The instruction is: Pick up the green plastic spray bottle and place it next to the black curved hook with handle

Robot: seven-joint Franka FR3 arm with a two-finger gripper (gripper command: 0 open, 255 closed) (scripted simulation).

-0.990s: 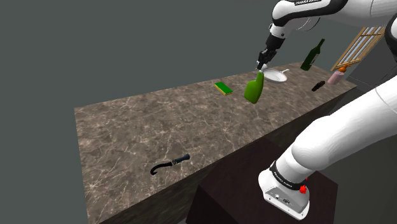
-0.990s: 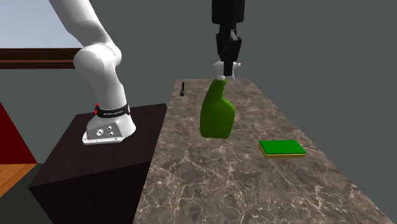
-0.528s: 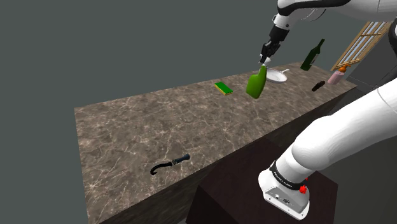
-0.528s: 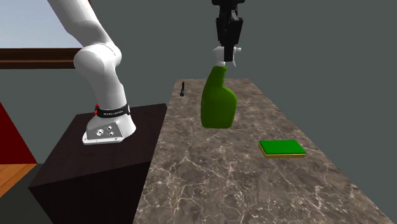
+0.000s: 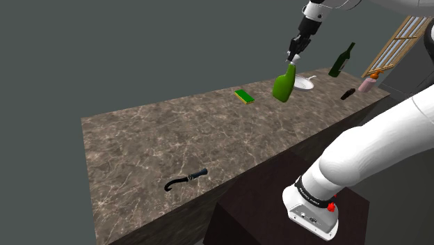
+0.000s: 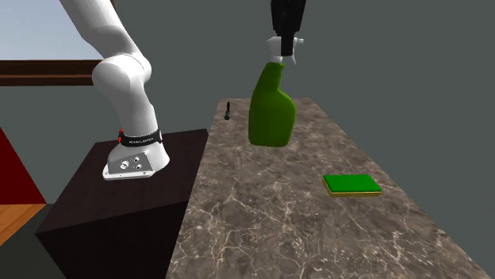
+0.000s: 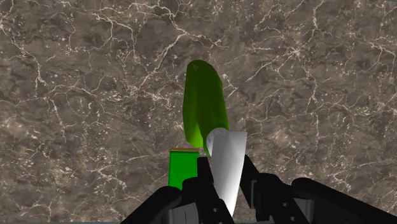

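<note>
The green spray bottle (image 5: 284, 85) with a white trigger head hangs in the air above the brown marble counter (image 5: 146, 143), and my black gripper (image 5: 292, 58) is shut on that head. In the second exterior view the bottle (image 6: 271, 109) hangs a little tilted under the gripper (image 6: 282, 54). In the wrist view the fingers (image 7: 199, 184) clasp the white head (image 7: 227, 159), with the green body (image 7: 203, 105) reaching away from them. The black curved hook with handle (image 5: 185, 180) lies near the counter's front edge, far toward the shoulder view's left of the bottle; it shows small at the counter's far end (image 6: 227, 110).
A flat green pad (image 5: 243, 96) lies on the counter near the bottle. A white plate (image 5: 303, 83), a dark green glass bottle (image 5: 341, 60), a small dark item (image 5: 348, 93) and a pink item (image 5: 367, 83) stand at the counter's right end. The dark stand (image 6: 119, 198) adjoins the counter.
The gripper has risen with the spray bottle in it, lifting it well above the counter. Nothing else has moved.
</note>
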